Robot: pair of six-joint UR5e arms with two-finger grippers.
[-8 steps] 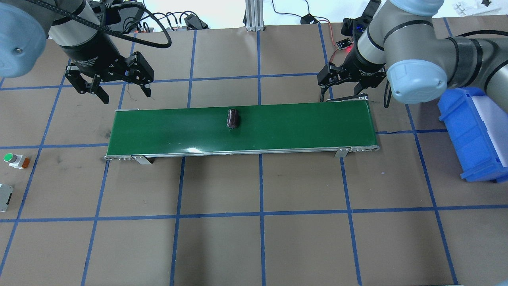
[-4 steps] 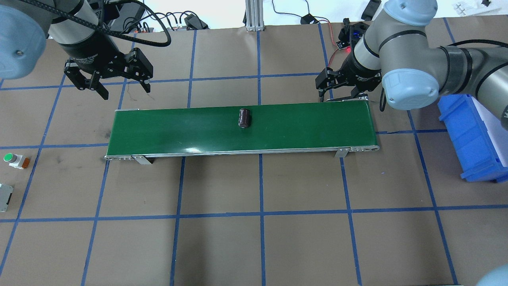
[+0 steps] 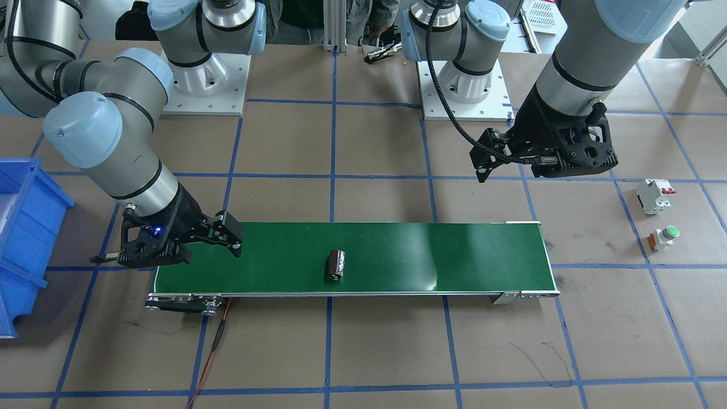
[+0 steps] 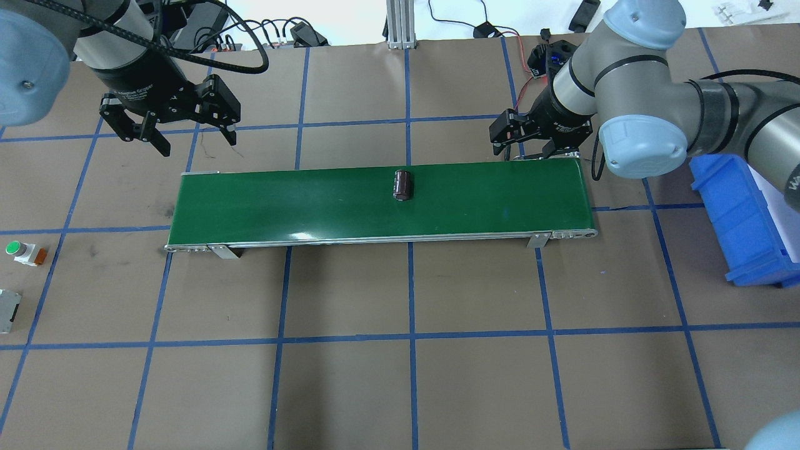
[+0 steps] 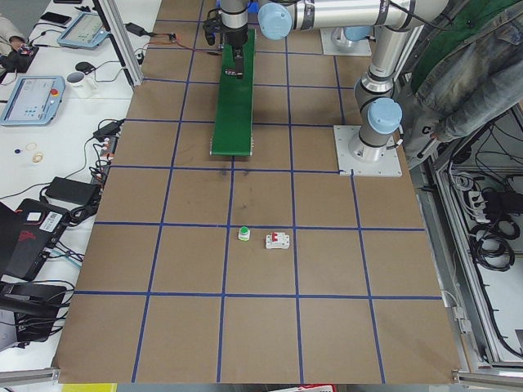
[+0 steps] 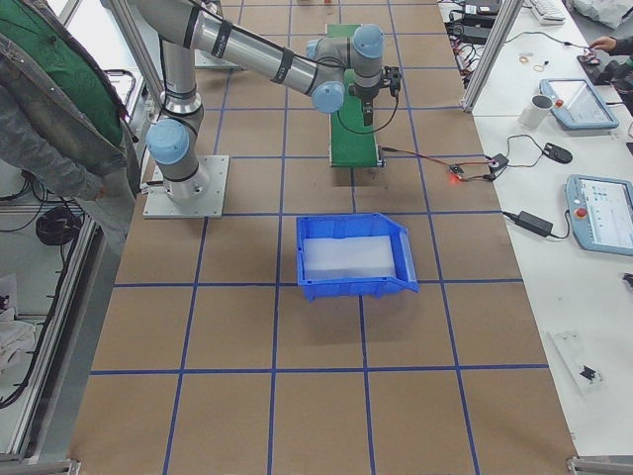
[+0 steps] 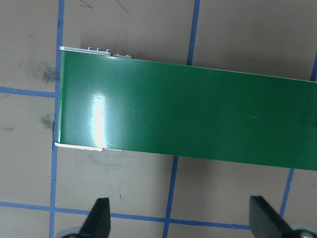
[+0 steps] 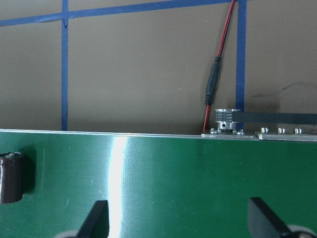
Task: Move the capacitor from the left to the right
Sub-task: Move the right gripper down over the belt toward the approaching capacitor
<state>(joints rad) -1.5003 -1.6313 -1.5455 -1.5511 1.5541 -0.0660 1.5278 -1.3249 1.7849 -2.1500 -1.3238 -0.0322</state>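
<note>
The capacitor (image 4: 402, 185), a stubby dark-brown cylinder, lies on its side near the middle of the green conveyor belt (image 4: 281, 206). It also shows in the front view (image 3: 336, 264) and at the left edge of the right wrist view (image 8: 11, 177). My left gripper (image 4: 197, 142) is open and empty, raised beyond the belt's far edge near its left end; its wrist view shows that end of the belt (image 7: 198, 114) bare. My right gripper (image 4: 522, 150) is open and empty, low over the far edge of the belt near its right end.
A blue bin (image 4: 744, 212) stands on the table right of the belt. A green-capped push button (image 4: 17, 251) and a white circuit breaker (image 3: 653, 195) sit at the table's left side. A red wire (image 8: 218, 74) runs from the belt's right end.
The capacitor has travelled to the right along the belt. My right gripper has shifted a little left along the belt's far edge. My left gripper has drawn slightly away from the belt.
</note>
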